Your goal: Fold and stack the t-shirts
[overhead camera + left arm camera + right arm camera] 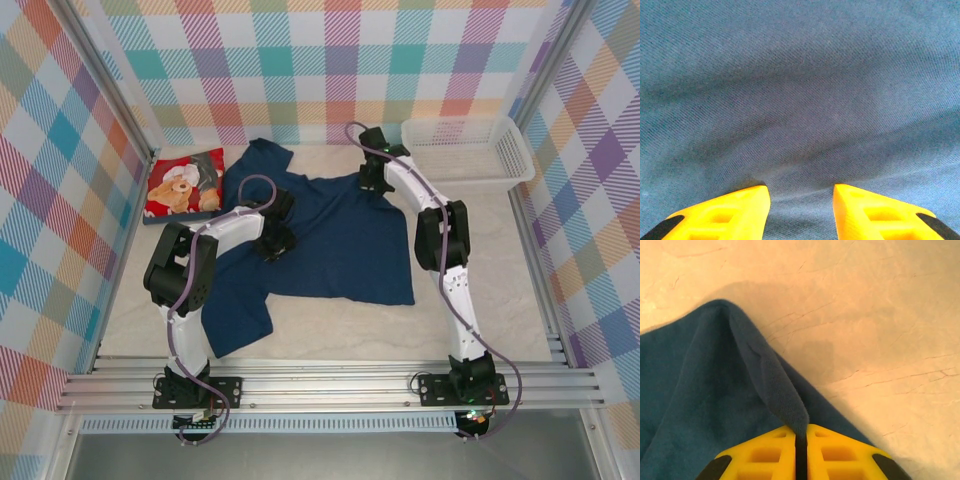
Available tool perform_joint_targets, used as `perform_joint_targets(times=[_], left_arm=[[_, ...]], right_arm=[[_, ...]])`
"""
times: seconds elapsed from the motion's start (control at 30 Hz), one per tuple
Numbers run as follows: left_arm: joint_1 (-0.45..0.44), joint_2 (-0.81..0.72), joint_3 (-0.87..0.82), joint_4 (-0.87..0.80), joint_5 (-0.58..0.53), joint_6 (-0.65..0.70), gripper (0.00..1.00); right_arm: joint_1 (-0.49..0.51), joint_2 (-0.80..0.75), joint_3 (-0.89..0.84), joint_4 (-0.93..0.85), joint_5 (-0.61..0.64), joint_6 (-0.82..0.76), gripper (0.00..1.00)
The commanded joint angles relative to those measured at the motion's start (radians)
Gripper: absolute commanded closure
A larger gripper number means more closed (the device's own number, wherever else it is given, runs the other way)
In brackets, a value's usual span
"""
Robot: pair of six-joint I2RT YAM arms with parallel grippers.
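From the overhead camera I see the navy t-shirt (pixel 340 240) spread across the middle of the pale table (pixel 330 345), mostly flat, with one sleeve reaching toward the far wall and another part trailing toward the near left; no print shows on the side facing up. The red t-shirt (pixel 185 185) lies folded into a small rectangle at the far left, teddy-bear picture up, just beside the navy one's left edge; I cannot tell whether the two touch. A white mesh basket (pixel 520 160) sits in the far right corner, close to the navy shirt but well apart from the red one.

My left gripper (pixel 275 240) is down over the left half of the navy t-shirt; in the left wrist view its two yellow fingers (pixel 735 210) stand spread, with a clear gap at the left gripper (pixel 801 192), and plain navy t-shirt (pixel 800 90) lies beneath them; I see no cloth between the tips.

My right gripper (pixel 372 180) is at the shirt's far edge, near the basket; in the right wrist view the right gripper (pixel 801 432) has its yellow fingers pressed together on a raised ridge of the navy t-shirt (pixel 700 390), which runs up from the tips to a rounded corner; the bare table (pixel 865 315) shows to the right of that corner.
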Motion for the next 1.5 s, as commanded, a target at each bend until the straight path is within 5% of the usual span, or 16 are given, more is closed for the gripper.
perform_joint_targets(times=[0.0, 0.5, 0.57, 0.67, 0.77, 0.93, 1.13, 1.3, 1.47], left_arm=[[-0.007, 0.014, -0.043, -0.055, -0.025, 0.017, 0.59], [-0.016, -0.024, 0.028, -0.061, 0.05, 0.029, 0.59], [-0.023, -0.032, 0.066, -0.068, 0.071, 0.041, 0.57], [-0.031, -0.045, 0.13, -0.105, 0.087, 0.049, 0.51], [-0.03, -0.074, 0.168, -0.138, 0.096, 0.05, 0.46], [-0.011, -0.154, 0.177, -0.193, 0.075, 0.06, 0.45], [0.117, -0.249, 0.091, -0.242, 0.056, 0.097, 0.45], [0.214, -0.309, -0.014, -0.282, -0.02, 0.189, 0.47], [0.285, -0.329, -0.123, -0.244, -0.01, 0.22, 0.48]], right_arm=[[-0.008, -0.035, 0.032, -0.028, -0.018, 0.015, 0.99], [-0.076, 0.037, 0.213, -0.084, 0.187, 0.001, 1.0], [-0.079, 0.047, 0.231, -0.07, 0.201, -0.017, 0.85], [-0.079, 0.063, 0.271, -0.065, 0.206, -0.033, 0.4], [-0.079, 0.063, 0.295, -0.087, 0.206, -0.025, 0.33], [-0.074, -0.025, 0.245, -0.129, 0.2, 0.016, 0.36], [-0.033, -0.313, -0.179, -0.061, 0.059, 0.176, 0.5], [0.056, -0.659, -0.732, 0.001, -0.01, 0.388, 0.52], [0.103, -0.825, -1.093, 0.0, -0.152, 0.505, 0.53]])
